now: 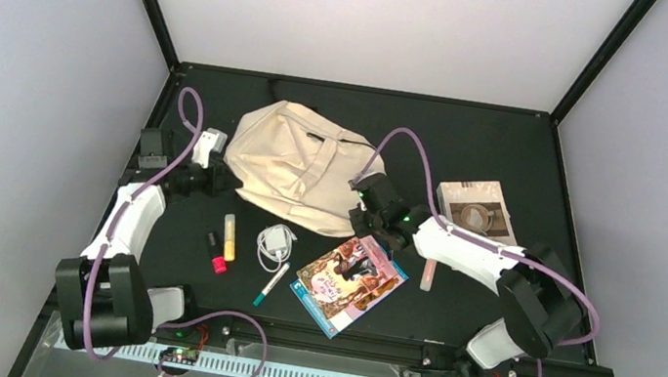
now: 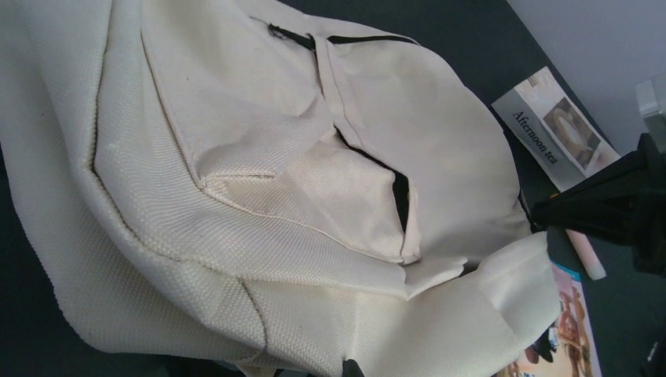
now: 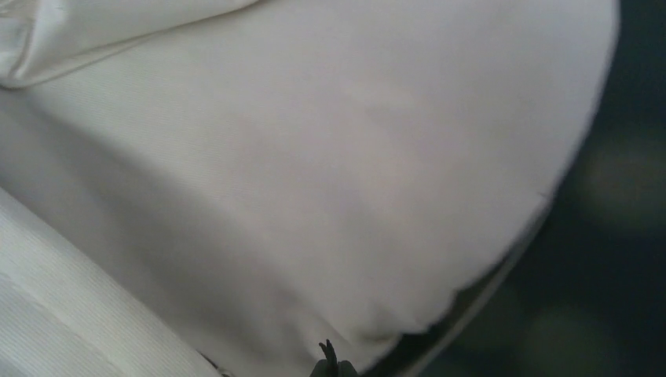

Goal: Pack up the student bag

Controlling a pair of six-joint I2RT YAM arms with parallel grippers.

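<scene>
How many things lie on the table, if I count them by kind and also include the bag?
Bags: 1, the student bag
Books: 2, the Afternoon tea book and the colourful book
Pens and markers: 4, the yellow marker, red-capped marker, teal-capped pen and pale pink marker
Chargers: 1, the white charger with its cable
Total: 8

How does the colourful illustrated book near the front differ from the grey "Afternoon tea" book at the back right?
The colourful illustrated book has a blue-edged, busy cover; the grey Afternoon tea book is muted, with a cup photo. The colourful one looks larger and lies turned diagonally near the front; the grey one lies farther back, to the right. Both lie flat on the black table, outside the cream fabric backpack.
</scene>
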